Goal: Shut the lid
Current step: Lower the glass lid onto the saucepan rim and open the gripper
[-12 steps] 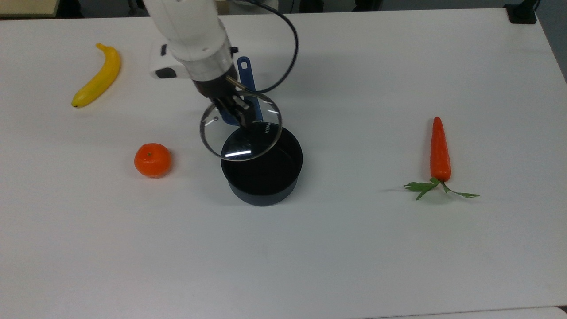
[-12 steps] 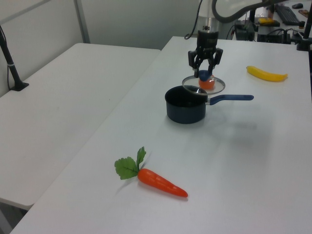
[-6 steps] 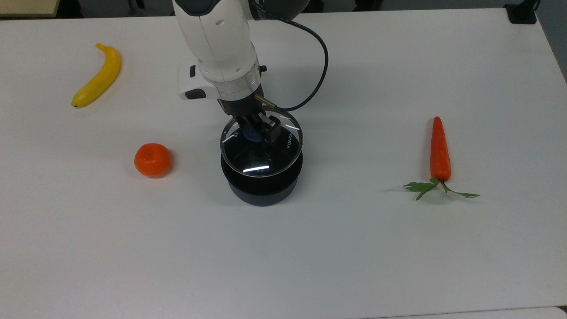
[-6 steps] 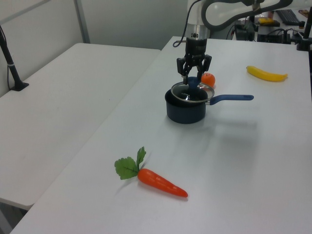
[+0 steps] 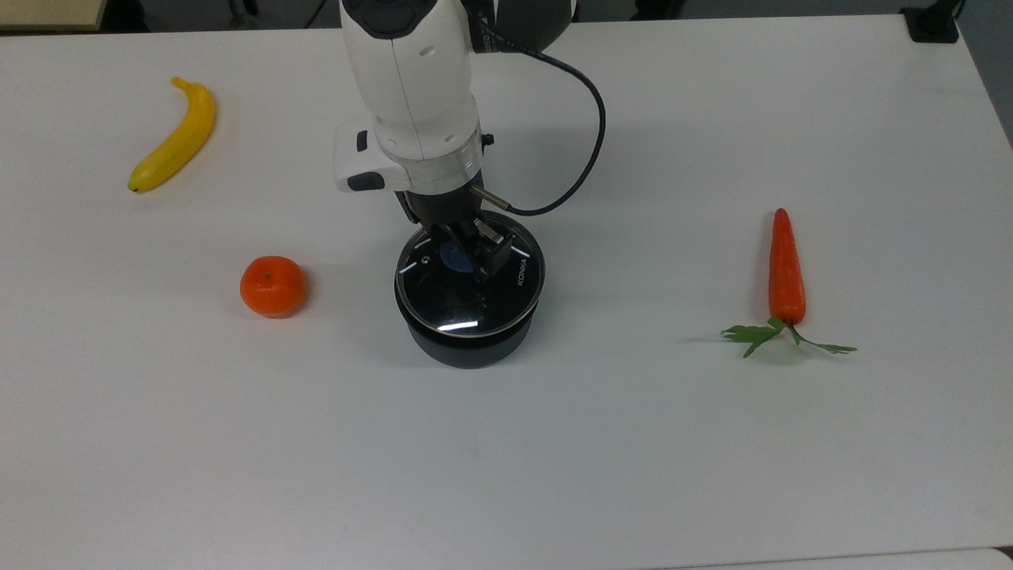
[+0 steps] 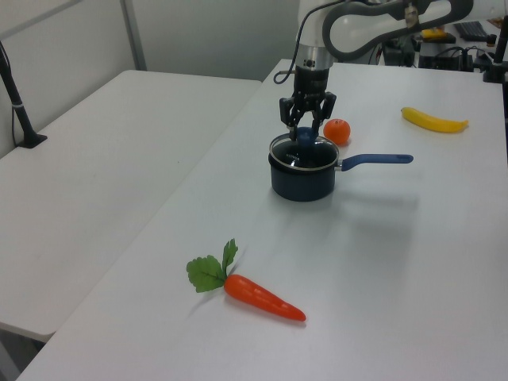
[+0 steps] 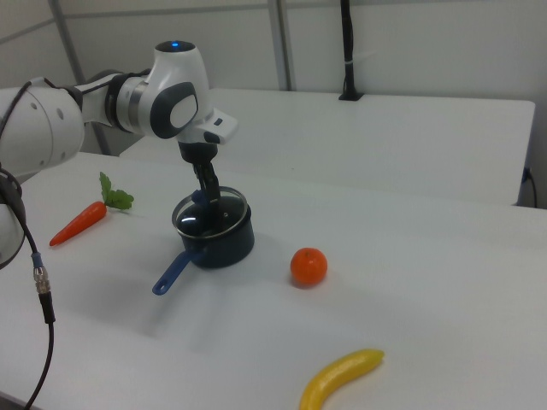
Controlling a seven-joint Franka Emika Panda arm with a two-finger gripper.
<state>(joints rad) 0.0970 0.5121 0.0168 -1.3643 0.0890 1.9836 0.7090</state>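
- Top view: the glass lid [image 5: 470, 277] is hanging just over the mouth of the black saucepan [image 5: 468, 336], its metal rim still a little off the pan's rim, and the "KONKA" lettering is showing toward the top view's right.
- The gripper [image 5: 464, 255] is pointing straight down over the middle of the lid, its two fingers [image 5: 490, 255] standing on either side of the blue knob [image 5: 453, 256] and clasping it, so the lid is sitting directly beneath the hand.
- Left view: the gripper [image 6: 305, 135] is reaching down onto the lid [image 6: 302, 153] with the knob [image 6: 305, 136] between its black fingers, and the saucepan [image 6: 302, 181] is sending its long blue handle [image 6: 375, 161] out toward the left view's right.
- Right view: the lid [image 7: 210, 216] is hanging just above the saucepan [image 7: 224, 242], with the gripper [image 7: 205, 196] coming down on its centre.
- The white table [image 5: 554, 459] is carrying a tangerine [image 5: 272, 286] near the pan on the top view's left, a banana [image 5: 174, 144] well apart toward the top view's upper left, and a carrot [image 5: 786, 271] with green leaves well apart on the top view's right.
- A black cable [image 5: 570, 134] is looping from the arm's wrist [image 5: 419, 119] above the pan.
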